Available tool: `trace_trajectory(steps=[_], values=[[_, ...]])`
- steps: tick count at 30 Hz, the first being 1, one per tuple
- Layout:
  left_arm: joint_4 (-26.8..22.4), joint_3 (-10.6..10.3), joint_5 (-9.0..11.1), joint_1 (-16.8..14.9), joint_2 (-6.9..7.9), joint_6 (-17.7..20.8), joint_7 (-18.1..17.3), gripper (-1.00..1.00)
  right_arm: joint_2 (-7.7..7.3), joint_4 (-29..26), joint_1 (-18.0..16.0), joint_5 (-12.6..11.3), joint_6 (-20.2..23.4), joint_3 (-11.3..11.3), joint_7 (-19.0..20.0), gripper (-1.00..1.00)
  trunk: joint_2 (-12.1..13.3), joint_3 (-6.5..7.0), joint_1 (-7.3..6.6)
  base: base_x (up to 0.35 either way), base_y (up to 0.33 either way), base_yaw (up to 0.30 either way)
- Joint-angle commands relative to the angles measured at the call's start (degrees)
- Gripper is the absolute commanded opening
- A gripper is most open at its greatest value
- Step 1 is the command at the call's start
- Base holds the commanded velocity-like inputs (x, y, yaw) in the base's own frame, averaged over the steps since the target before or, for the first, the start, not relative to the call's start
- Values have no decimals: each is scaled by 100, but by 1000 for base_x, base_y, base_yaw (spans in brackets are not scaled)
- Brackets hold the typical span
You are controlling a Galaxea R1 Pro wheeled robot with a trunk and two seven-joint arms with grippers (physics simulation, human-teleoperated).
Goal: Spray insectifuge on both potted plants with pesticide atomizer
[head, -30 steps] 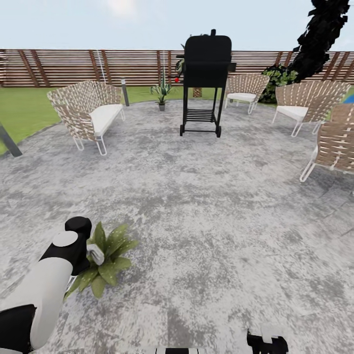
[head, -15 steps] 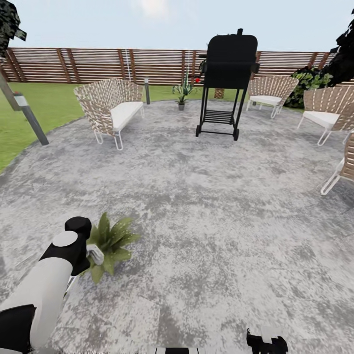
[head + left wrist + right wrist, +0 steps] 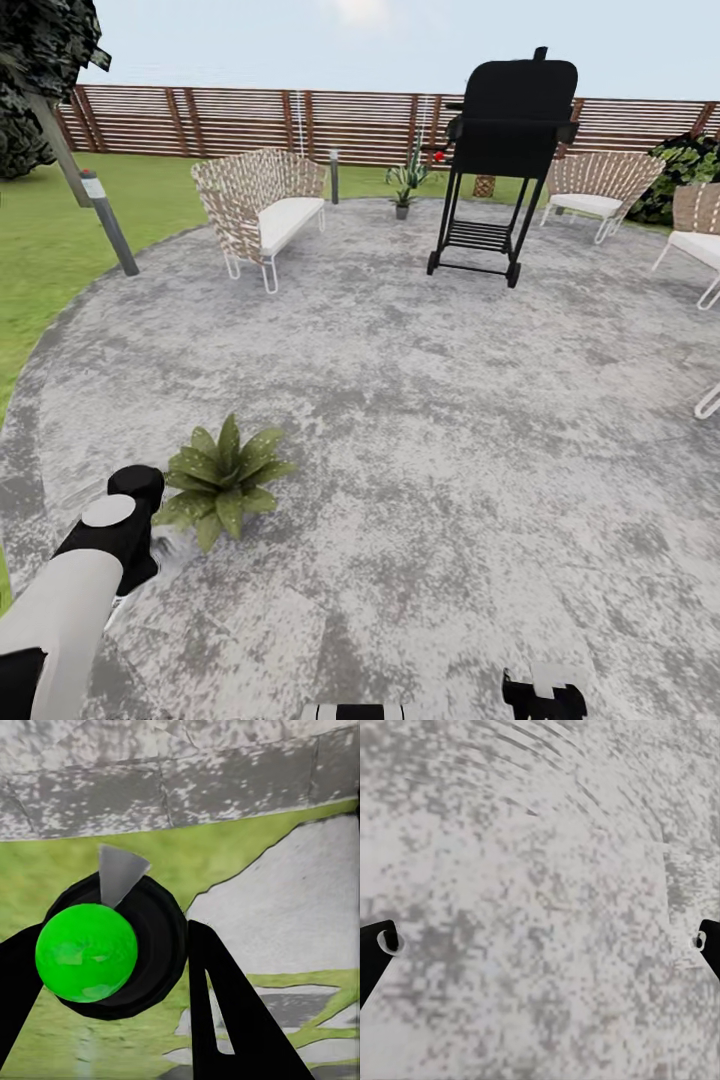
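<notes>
One potted plant (image 3: 222,478) sits beside the left gripper (image 3: 112,967), clamped on the pesticide atomizer (image 3: 112,945); the right gripper (image 3: 540,945), wide apart, is idle; mist could miss far leaves.

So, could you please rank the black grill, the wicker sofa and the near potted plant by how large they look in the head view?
1. Black grill.
2. Wicker sofa, looking close in extent; both stand far off.
3. Potted plant, smallest though nearest.

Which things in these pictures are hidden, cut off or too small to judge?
- Potted plant, head view: its leaves hide the pot.
- Whitish specks on those leaves: too small to judge how fully they cover.
- Pesticide atomizer, left wrist view: seen end-on between the left end effector fingers, so its body is hidden.
- Wicker chairs, head view: cut off by the right edge.
- Small plant by the fence: too far for detail.
</notes>
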Motion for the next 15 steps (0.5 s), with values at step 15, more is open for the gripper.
trace_trajectory(steps=[15], values=[[-21, 780, 955, 10, -43, 61, 483, -100, -4, 2, -3, 55, -10, -32, -25, 100, -2, -6, -1, 1, 0, 5]])
